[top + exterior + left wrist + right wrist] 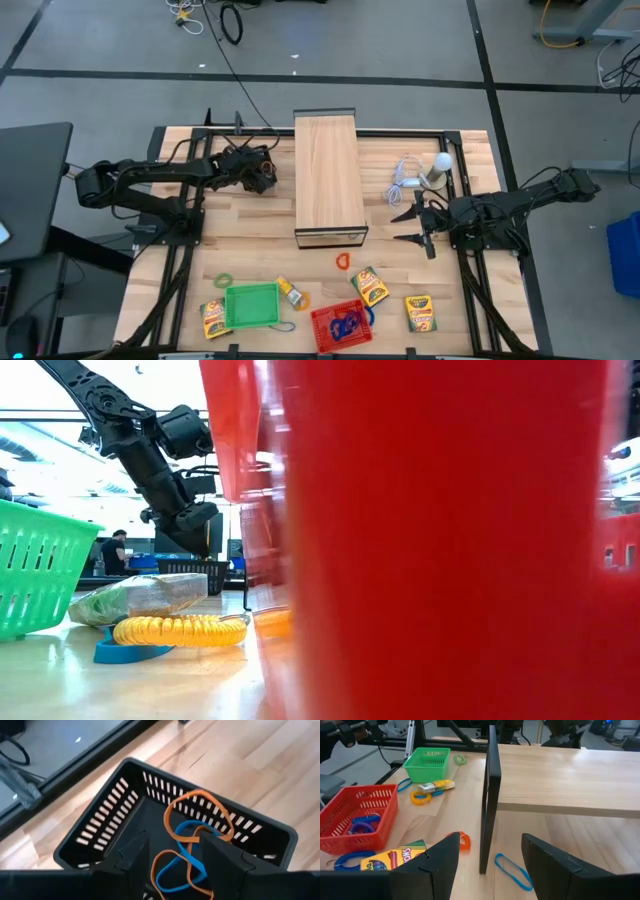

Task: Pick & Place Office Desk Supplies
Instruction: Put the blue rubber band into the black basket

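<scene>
left gripper (172, 862) hangs over the black basket (105, 827) far left, fingers parted, empty, above orange loop (200, 800) and blue loop (187, 860) inside; both look light, limp, best pinched across one strand; right gripper (490, 865) waits wide, empty.

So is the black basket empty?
No. The black basket holds an orange loop and a blue loop, lying tangled on its floor.

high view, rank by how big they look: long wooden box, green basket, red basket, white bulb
1. Long wooden box, clearly largest.
2. Green basket and red basket: the green one looks slightly bigger, but too close to rank firmly.
3. White bulb, smallest.
</scene>
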